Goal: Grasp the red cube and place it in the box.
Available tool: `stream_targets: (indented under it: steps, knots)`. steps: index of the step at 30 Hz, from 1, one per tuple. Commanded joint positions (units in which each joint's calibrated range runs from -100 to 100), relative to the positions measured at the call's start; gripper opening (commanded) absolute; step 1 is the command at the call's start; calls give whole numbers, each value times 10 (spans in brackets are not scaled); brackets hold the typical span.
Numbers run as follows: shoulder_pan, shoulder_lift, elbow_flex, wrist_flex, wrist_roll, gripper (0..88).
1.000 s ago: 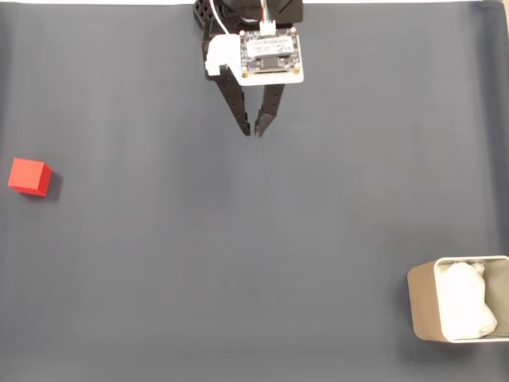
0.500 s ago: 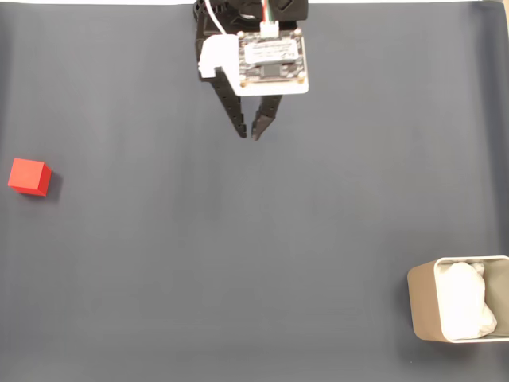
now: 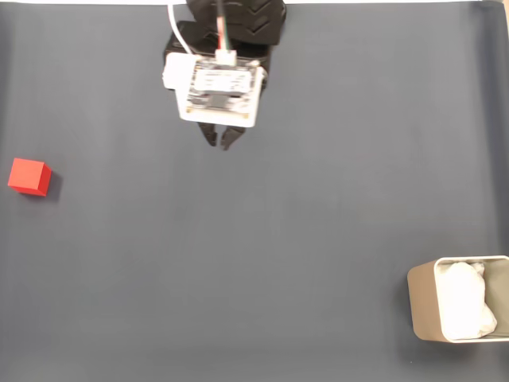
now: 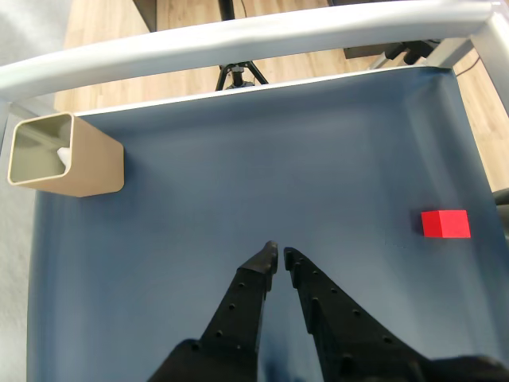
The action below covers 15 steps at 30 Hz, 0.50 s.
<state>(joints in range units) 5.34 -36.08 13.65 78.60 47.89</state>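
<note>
Black two-finger claw nearly closed, tips w/ a slim gap, holding nothing, above the dark blue-grey mat surface. Small matte red cube sits well apart at fixed view's left edge; beige rounded paper-lined box waits bottom-right, reach just begun.

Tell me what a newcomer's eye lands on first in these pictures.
The red cube stands out most, alone at the left edge of the dark mat in the fixed view. Next comes the gripper near the top centre, its fingers nearly together and holding nothing. Last, the beige box with white paper inside sits at the bottom right corner, far from the cube.
</note>
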Motion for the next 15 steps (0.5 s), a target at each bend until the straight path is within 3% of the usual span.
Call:
stream_targets:
  steps: [1, 15]
  knots:
    - [24, 7, -31, -1, -5, 0]
    - [143, 51, -14, -28, -9, 0]
